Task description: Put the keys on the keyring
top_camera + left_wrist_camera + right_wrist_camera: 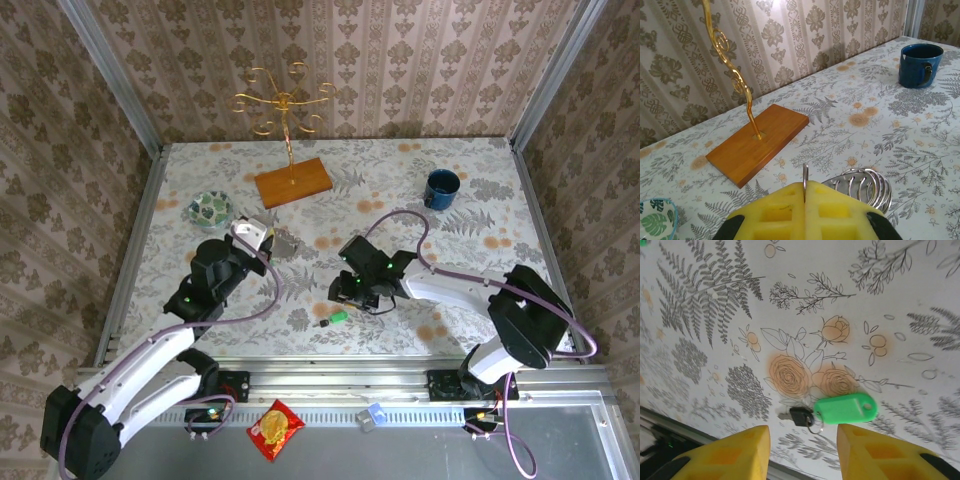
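Fingers of my right gripper (802,430) stand apart with nothing between the pads. The key (845,408), a green tag with a dark head beside it, lies flat on the table (715,315) just beyond the gap between them, untouched. My left gripper (805,195) is clenched on a thin metal edge of the keyring (860,187), and the silvery loop hangs in the air just right of its pads. From above, keyring and key sit well apart

You see the stand (755,147) cut off at its top, the bowl (655,220) cropped at the near-left corner, and the coil (862,187) half hidden behind the left fingers (775,212).
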`<action>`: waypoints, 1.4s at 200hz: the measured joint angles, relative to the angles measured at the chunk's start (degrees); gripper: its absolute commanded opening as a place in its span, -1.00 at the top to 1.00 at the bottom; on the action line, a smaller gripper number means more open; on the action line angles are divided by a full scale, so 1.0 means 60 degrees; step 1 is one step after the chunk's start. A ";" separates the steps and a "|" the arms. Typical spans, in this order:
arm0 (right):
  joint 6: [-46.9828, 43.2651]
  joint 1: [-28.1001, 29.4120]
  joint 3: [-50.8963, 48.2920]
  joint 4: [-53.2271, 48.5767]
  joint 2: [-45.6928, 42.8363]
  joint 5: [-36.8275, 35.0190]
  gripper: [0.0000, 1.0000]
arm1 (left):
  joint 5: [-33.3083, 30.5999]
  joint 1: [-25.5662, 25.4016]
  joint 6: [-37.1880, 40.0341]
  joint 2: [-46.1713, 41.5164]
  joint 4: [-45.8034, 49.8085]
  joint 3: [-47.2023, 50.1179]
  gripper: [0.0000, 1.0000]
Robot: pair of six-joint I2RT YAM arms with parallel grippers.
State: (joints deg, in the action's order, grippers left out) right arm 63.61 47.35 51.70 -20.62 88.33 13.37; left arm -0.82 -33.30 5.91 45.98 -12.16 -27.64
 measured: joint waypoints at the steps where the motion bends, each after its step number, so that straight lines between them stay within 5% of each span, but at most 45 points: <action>1: 0.0058 0.0011 0.0000 0.0022 0.0018 0.0004 0.20 | -0.0015 0.0004 0.0000 -0.0004 0.0000 0.0000 1.00; 121: 0.4637 0.1282 -0.1231 0.1555 0.0310 0.0018 0.28 | 0.0018 0.0069 -0.0062 -0.0612 0.0051 0.0295 1.00; 280: 0.5705 0.1337 -0.1388 0.2466 0.0699 -0.0197 0.61 | 0.0346 0.0066 -0.0062 -0.0998 0.0055 0.0295 1.00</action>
State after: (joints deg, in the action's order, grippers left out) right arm 97.84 55.37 43.38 -5.82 92.53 12.19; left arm 1.26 -32.91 5.54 39.99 -11.84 -25.87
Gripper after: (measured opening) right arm 0.197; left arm 0.049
